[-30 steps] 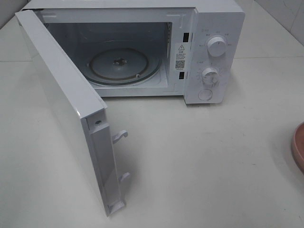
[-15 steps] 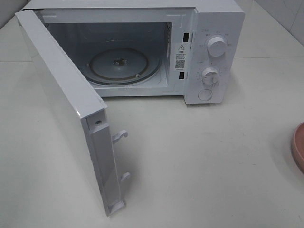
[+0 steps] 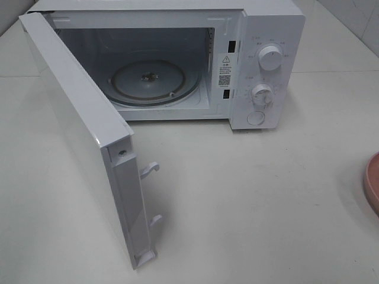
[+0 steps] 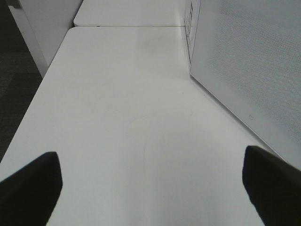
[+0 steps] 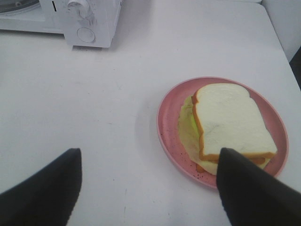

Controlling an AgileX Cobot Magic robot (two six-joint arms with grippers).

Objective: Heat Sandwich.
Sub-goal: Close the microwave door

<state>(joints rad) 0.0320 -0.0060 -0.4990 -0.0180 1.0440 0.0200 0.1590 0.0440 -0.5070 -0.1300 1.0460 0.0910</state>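
A white microwave (image 3: 177,59) stands at the back of a white table (image 3: 249,195) with its door (image 3: 83,136) swung wide toward the left of the high view, baring the round glass turntable (image 3: 155,81) inside, on which we see nothing resting. Two dials (image 3: 270,58) and a round button sit on the control panel at its right side. At the right edge of the high view we catch only a sliver of the pink plate (image 3: 373,183); the right wrist camera shows it whole, and on it lies the sandwich (image 5: 230,125), pale bread on top with a greenish leaf and an orange layer peeking from beneath. It lies well apart from the microwave, out on the table to the right. We see the right gripper (image 5: 150,188) above the table beside the plate, released, its dark fingers (image 5: 42,188) spread wide, one finger overlapping the plate's near rim in the picture; it grasps nothing. Our left gripper (image 4: 150,188) hovers likewise released over bare table, jaws far apart, with the perforated outer face of the open door just beside it.
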